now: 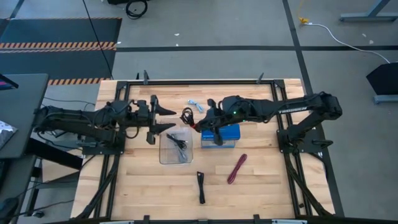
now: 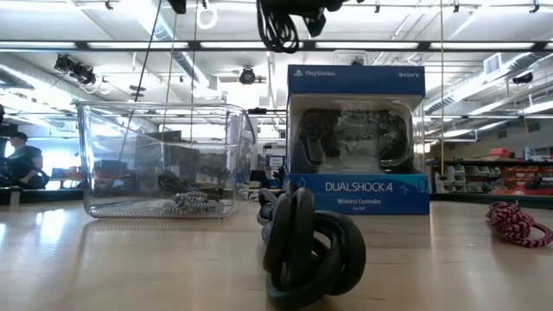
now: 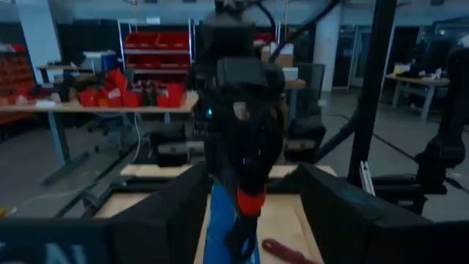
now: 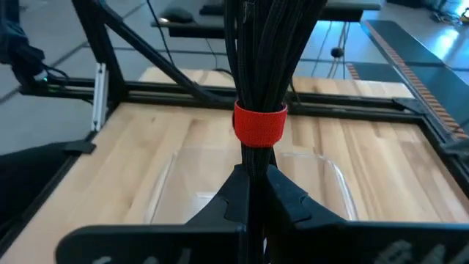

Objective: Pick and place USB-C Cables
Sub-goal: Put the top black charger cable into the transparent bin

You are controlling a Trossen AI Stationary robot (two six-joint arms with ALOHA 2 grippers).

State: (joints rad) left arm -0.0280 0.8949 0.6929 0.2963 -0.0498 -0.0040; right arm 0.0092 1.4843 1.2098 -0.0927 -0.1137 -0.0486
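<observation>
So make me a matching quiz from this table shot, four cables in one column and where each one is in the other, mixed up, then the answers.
Cables:
1. black-and-red cable
2. maroon cable
3. light blue cable
4. plain black cable

Places:
A. on the wood by the far rail, beyond the blue box
B. pinched in the right claw, off the table
C. on the wood near the front edge, in front of the tray
D. on the wood in front of the box

Pairs: 1-B, 2-D, 3-A, 4-C
</observation>
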